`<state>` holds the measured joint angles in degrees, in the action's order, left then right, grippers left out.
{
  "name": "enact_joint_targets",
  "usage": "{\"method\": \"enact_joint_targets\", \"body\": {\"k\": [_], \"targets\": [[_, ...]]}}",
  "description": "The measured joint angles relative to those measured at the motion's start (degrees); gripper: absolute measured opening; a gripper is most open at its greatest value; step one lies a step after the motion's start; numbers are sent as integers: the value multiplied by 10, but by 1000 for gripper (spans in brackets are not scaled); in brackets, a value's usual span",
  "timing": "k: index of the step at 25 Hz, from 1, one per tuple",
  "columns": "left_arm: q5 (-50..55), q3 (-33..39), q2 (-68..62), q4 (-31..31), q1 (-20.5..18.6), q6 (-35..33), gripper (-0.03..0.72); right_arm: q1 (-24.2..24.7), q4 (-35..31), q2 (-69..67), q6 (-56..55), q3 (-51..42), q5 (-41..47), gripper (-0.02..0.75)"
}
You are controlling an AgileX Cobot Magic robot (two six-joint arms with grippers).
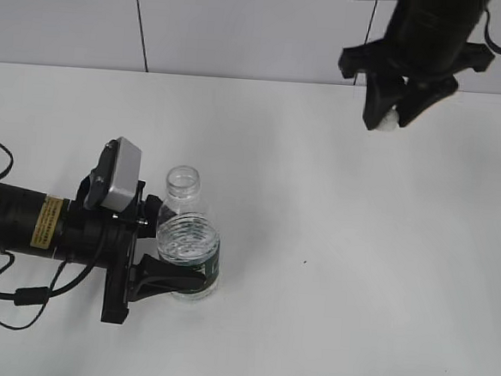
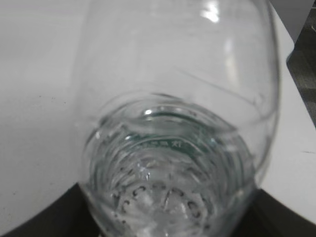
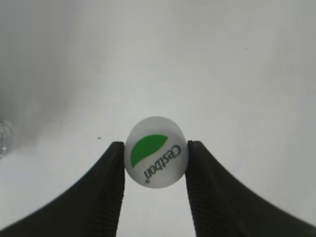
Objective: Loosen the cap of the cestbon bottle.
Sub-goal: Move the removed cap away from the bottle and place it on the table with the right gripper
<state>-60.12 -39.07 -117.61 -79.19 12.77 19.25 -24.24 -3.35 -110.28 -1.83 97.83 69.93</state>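
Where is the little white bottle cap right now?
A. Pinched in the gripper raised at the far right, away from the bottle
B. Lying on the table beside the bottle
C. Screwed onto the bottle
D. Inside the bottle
A. The cap sits pinched in the right gripper, far from the cestbon bottle, whose neck is open while the left gripper holds it.

The cestbon bottle (image 1: 187,239) is clear, shiny plastic with bumpy ribs and a dark green label band. The cap (image 3: 156,151) is smooth white plastic. The right pincer (image 3: 156,170) has matt black fingers (image 3: 112,182) with fine ridges. The worktop (image 1: 356,273) is smooth, matt white.
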Motion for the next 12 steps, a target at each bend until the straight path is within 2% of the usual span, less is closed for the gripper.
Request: {"method": "enact_joint_targets", "body": {"k": [5, 9, 12], "targets": [[0, 0, 1, -1, 0, 0, 412, 52, 9, 4, 12, -67, 0, 294], [1, 0, 1, -1, 0, 0, 412, 58, 14, 36, 13, -133, -3, 294], [1, 0, 1, -1, 0, 0, 412, 58, -3, 63, 14, -193, -37, 294]]}}
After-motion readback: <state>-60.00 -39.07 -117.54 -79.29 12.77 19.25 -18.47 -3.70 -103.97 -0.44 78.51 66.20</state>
